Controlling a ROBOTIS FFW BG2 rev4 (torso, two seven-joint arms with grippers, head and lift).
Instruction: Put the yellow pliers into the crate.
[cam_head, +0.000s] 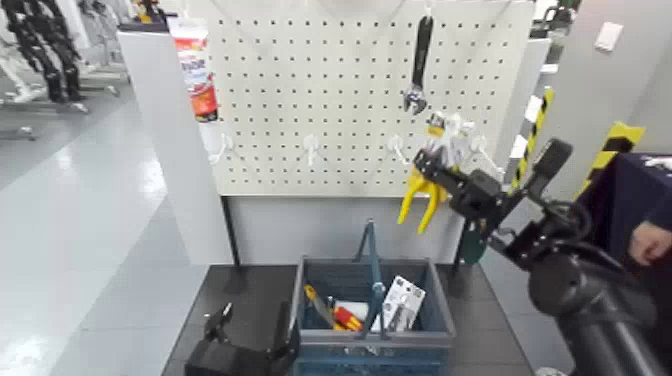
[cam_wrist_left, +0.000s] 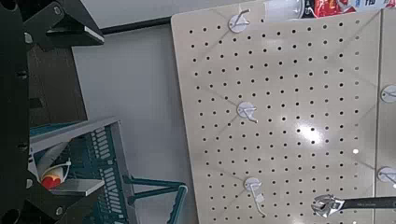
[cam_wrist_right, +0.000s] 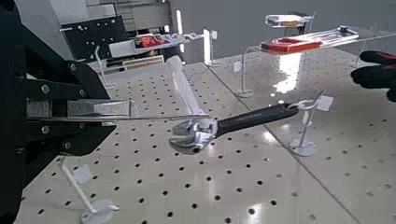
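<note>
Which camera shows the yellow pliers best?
The head view: the pliers are held in the right gripper, off the pegboard. The right wrist view shows only a clear card edge, and the left wrist view shows nothing of them.

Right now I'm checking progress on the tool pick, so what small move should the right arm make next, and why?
Probably lower the right gripper to bring the carded yellow-handled pliers down to the crate. The jaws sit partway down the card, the pliers are already off their hook, and the blue-grey slatted crate waits below. The left gripper rests low beside it.
</note>
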